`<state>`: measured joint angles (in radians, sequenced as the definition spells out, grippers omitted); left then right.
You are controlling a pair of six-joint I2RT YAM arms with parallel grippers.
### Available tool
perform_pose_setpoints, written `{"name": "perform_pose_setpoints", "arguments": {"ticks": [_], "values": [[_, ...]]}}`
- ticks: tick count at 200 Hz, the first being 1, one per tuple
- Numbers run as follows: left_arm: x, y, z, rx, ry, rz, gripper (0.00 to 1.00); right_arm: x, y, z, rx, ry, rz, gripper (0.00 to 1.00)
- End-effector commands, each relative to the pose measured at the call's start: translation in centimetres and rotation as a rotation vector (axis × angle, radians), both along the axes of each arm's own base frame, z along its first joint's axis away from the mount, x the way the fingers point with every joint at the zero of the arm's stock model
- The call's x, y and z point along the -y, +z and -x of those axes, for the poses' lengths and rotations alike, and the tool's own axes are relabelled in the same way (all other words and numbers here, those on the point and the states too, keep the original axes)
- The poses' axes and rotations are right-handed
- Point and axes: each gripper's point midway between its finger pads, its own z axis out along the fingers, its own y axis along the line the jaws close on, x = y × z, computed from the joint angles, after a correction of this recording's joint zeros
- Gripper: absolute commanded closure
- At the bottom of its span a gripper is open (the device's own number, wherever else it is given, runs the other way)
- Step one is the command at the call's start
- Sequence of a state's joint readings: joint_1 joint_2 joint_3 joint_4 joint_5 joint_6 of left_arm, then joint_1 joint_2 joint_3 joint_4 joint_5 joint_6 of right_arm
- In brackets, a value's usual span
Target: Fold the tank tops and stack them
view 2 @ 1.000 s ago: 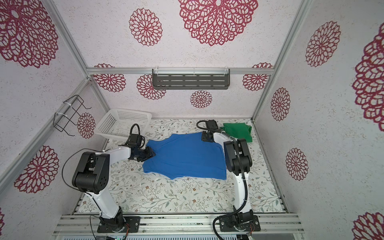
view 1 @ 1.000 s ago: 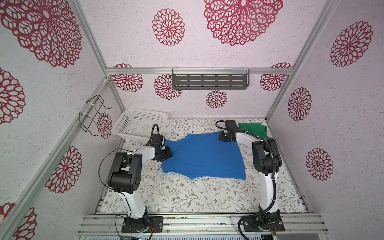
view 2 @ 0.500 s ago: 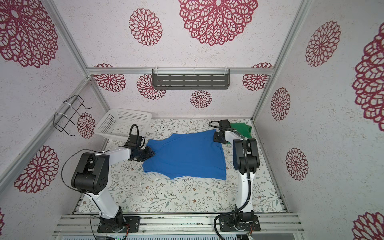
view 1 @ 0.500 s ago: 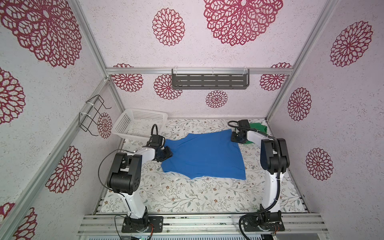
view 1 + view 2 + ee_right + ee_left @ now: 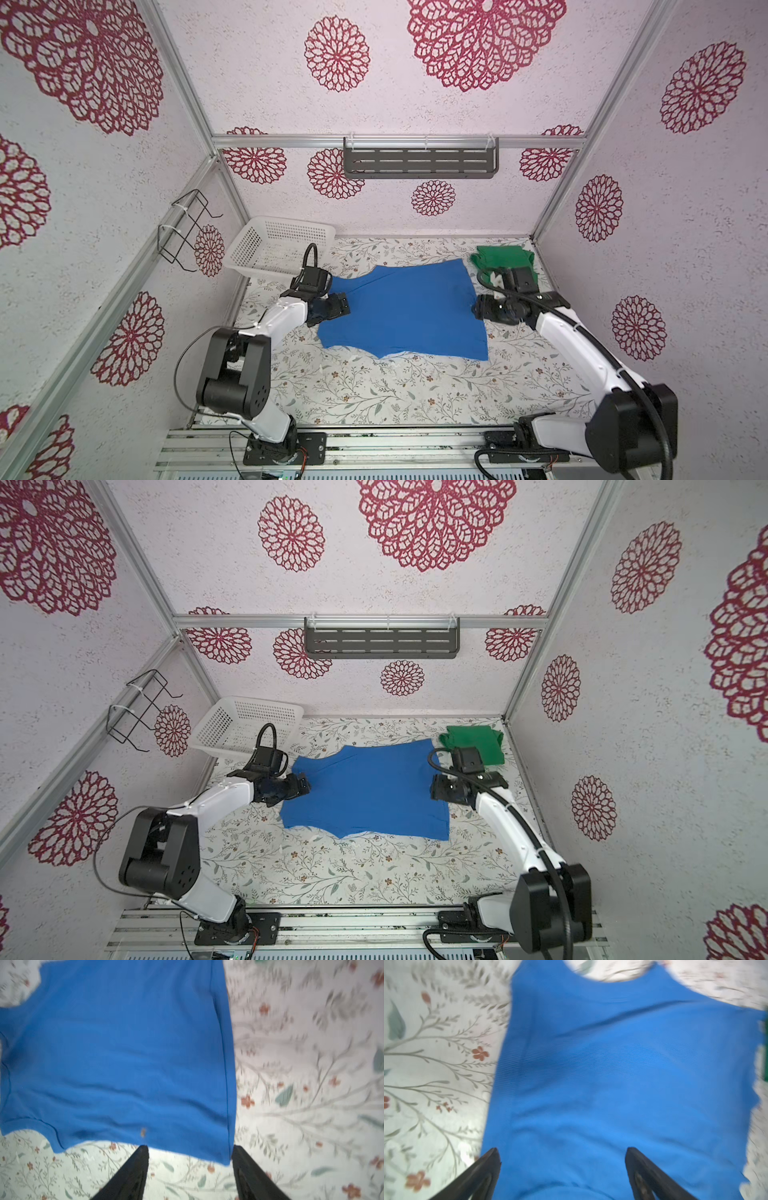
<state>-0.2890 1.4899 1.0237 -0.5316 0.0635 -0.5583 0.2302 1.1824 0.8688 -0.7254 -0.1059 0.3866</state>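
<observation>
1. Since a second ago the right arm (image 5: 582,353) has swung off the far right corner to the right edge of the blue tank top (image 5: 407,311), and both sets of jaws have let go. The cloth now lies spread wider.
2. At the far left, the white basket (image 5: 249,253) is perforated plastic, rectangular with flared walls.
3. The left arm (image 5: 282,316) reaches low from the left, its wrist bent towards the middle. The left jaws stand wide apart at the blue top's left edge. In the left wrist view one fingertip (image 5: 494,1155) is at the cloth's border and the other (image 5: 631,1153) is over the cloth. Nothing is pinched.
4. The blue top is a fine ribbed knit, lying flat mid-surface with a few shallow creases. It has a scooped cut-out in its near edge and a small brownish spot (image 5: 143,1132).
5. The floral surface (image 5: 374,395) is a pale printed cloth of leafy sprigs.
6. The right jaws are also apart, empty, just off the blue top's right edge and pointing left. The forearm slopes down from a raised elbow.
7. The green tank top (image 5: 503,257) is a folded, compact bundle in the far right corner, apart from the blue one.
</observation>
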Motion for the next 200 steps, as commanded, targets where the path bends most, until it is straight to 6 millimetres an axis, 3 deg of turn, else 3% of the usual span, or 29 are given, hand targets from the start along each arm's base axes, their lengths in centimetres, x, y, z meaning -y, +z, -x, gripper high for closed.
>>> {"name": "perform_pose_setpoints", "arguments": {"ticks": [1,15,40,57,95,118,157,181,200], "values": [[0.0,1.9,4.0,-0.042,-0.01,-0.067,0.07,0.8,-1.1,4.5,-0.113,-0.076,-0.009,0.4],[1.1,2.1,6.3,-0.052,-0.006,-0.015,0.16,1.2,-1.8,5.4,-0.125,-0.088,-0.005,0.48],[5.8,0.7,9.8,-0.087,-0.016,0.238,0.44,0.8,-3.3,5.2,-0.135,-0.093,-0.044,0.64],[8.5,-0.9,11.2,-0.114,-0.006,0.333,0.53,0.7,-4.1,4.5,-0.121,-0.107,-0.066,0.65],[11.8,-4.0,12.5,-0.178,0.018,0.401,0.53,1.3,-4.8,4.0,-0.095,-0.146,-0.073,0.54],[12.2,-5.3,12.8,-0.204,0.031,0.37,0.53,1.8,-5.2,4.3,-0.089,-0.166,-0.071,0.54],[12.8,-5.5,11.2,-0.165,0.054,0.376,0.52,1.3,-6.0,4.1,-0.085,-0.177,-0.114,0.55],[12.9,-6.7,11.0,-0.189,0.062,0.349,0.52,1.4,-5.9,4.0,-0.07,-0.181,-0.116,0.55],[12.7,-7.3,11.0,-0.203,0.071,0.325,0.57,1.6,-5.7,3.9,-0.066,-0.187,-0.105,0.57]]}}
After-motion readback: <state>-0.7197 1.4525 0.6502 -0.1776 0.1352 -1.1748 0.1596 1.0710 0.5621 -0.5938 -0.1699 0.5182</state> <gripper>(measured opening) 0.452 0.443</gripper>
